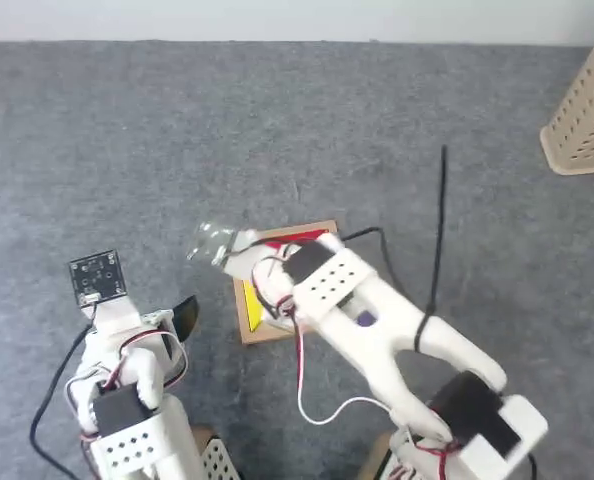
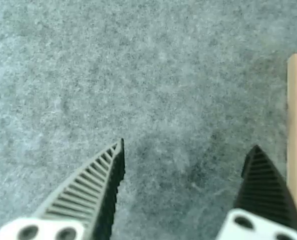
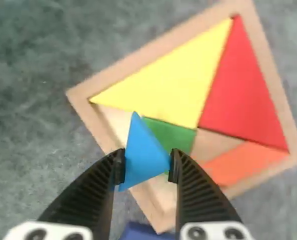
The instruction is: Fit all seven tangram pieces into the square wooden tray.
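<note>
The right hand [image 3: 147, 156] grips a blue triangle [image 3: 141, 150] between its fingers, held just above the square wooden tray [image 3: 83, 102]. Yellow [image 3: 173, 85], red [image 3: 236, 95], green [image 3: 171, 135] and orange [image 3: 238, 162] pieces already lie in the tray, and bare wood shows beside the green one. This looks like the placing step. Next, the triangle probably needs turning to match a gap, then lowering flat. The left hand [image 2: 188, 145] hangs wide open and empty over the desk [image 1: 177, 130], near the tray's edge. The desk is covered in grey felt. A beige perforated basket [image 1: 587, 110] stands at its far corner.
</note>
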Controlling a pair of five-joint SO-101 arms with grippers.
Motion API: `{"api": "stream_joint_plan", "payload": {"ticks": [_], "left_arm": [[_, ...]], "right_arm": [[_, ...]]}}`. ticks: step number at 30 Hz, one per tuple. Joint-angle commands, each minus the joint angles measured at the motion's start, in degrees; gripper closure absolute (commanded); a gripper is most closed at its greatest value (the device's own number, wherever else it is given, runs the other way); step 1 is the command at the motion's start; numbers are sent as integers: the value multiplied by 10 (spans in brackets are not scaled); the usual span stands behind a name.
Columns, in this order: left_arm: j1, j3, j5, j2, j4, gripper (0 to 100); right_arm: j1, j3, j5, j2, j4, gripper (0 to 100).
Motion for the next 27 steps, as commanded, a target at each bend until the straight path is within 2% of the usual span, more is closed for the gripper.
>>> {"api": "stream_joint_plan", "payload": {"ticks": [1, 12, 18, 27], "left_arm": [[-3, -7, -1, -8, 4, 646], [-3, -7, -1, -8, 4, 646], [-3, -7, -1, -8, 4, 646], [-3, -7, -1, -8, 4, 646]], "right_arm": [[-29, -30, 37, 12, -27, 956], [-52, -29, 76, 29, -44, 948], [-49, -28, 74, 29, -40, 853], [-49, -29, 76, 29, -16, 850]]}}
